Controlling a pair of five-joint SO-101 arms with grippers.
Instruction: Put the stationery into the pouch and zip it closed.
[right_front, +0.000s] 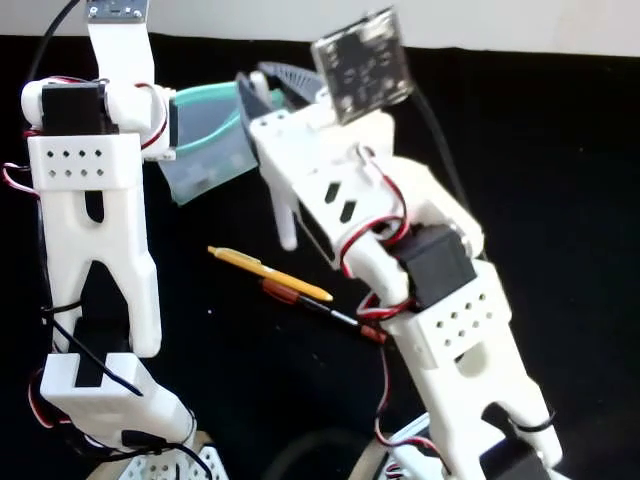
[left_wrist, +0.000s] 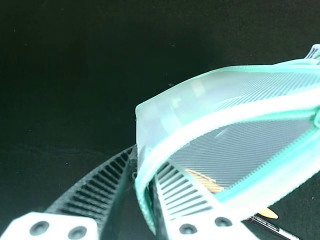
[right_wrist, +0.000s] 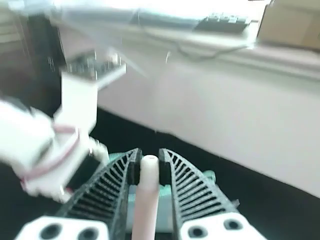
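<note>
A translucent teal pouch (right_front: 208, 145) is held off the table at the back, my left gripper (right_front: 178, 122) shut on its end. In the left wrist view the black fingers (left_wrist: 107, 187) pinch the pouch (left_wrist: 235, 115) by its zipper edge. My right gripper (right_front: 272, 92) is just beside the pouch, shut on a white pen (right_front: 287, 225) that hangs down under it. In the right wrist view that white pen (right_wrist: 147, 200) stands between the closed fingertips of my right gripper (right_wrist: 149, 161). A yellow pen (right_front: 270, 272) and a red-and-black pen (right_front: 320, 306) lie on the black table.
The black tabletop (right_front: 560, 150) is bare to the right of the arms. The two arm bases stand at the front edge. A pale wall (right_wrist: 240, 100) runs behind the table.
</note>
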